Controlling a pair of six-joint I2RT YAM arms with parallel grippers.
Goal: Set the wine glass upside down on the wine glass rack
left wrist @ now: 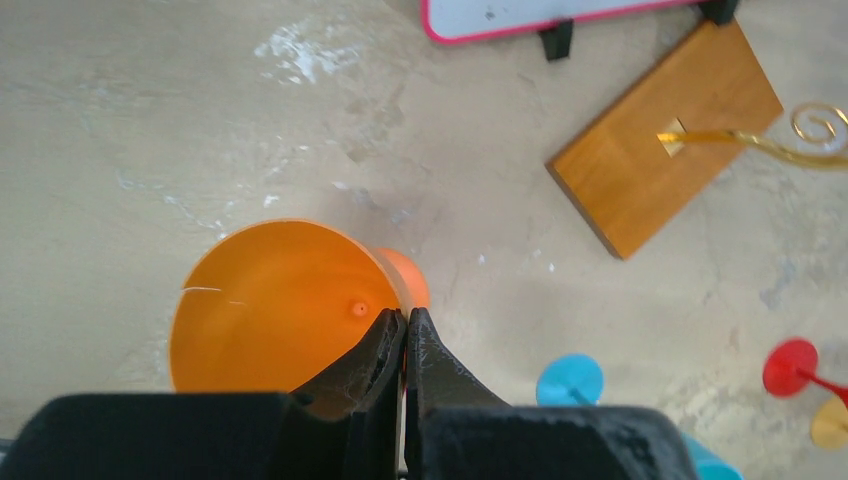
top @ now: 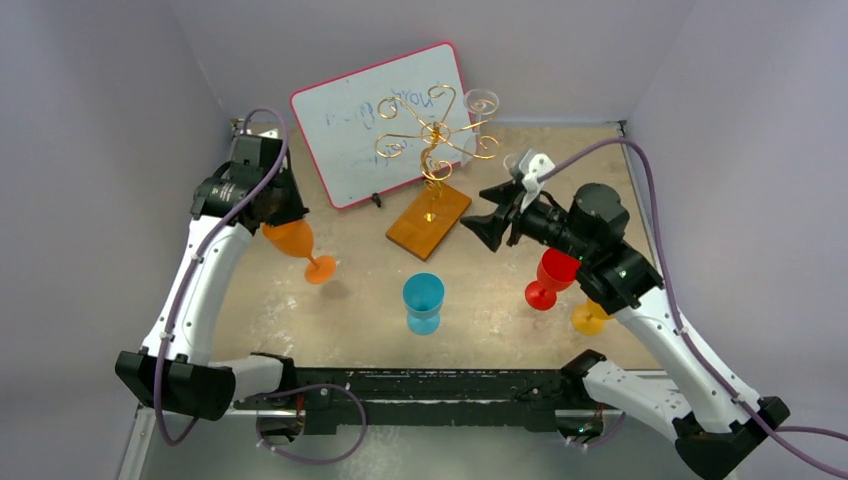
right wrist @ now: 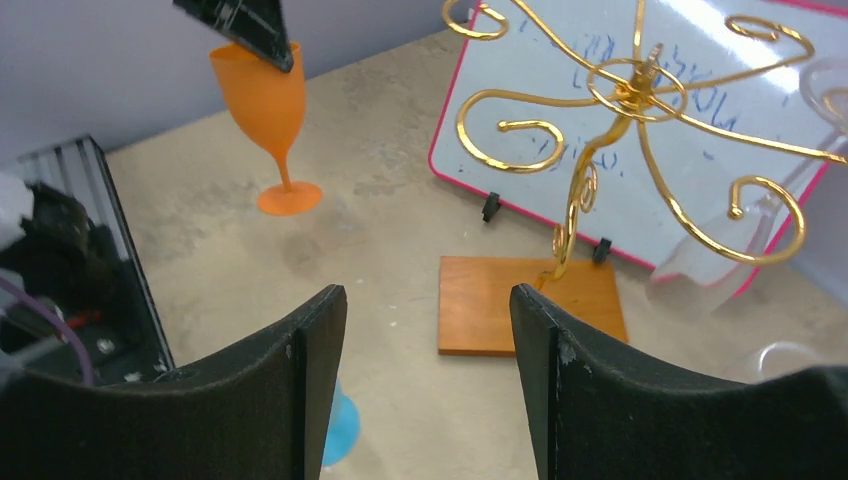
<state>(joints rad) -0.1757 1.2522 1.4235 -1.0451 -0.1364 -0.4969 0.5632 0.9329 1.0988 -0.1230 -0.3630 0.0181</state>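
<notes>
The wine glass rack (top: 436, 130) is a gold wire stand with scroll arms on an orange-brown wooden base (top: 429, 222), at the table's back middle. It also shows in the right wrist view (right wrist: 620, 90). An orange wine glass (top: 293, 240) is upright left of it. My left gripper (top: 270, 215) is shut on its rim, one finger inside the bowl (left wrist: 280, 310). Its foot (right wrist: 289, 198) is in the air above the table. My right gripper (top: 490, 225) is open and empty, right of the rack's base, facing it. A clear glass (top: 481, 102) hangs at the rack's far right arm.
A pink-framed whiteboard (top: 380, 120) leans behind the rack. A blue glass (top: 423, 300) stands at the table's middle front. A red glass (top: 550, 275) and a yellow glass (top: 590, 318) stand under my right arm. Grey walls enclose the table.
</notes>
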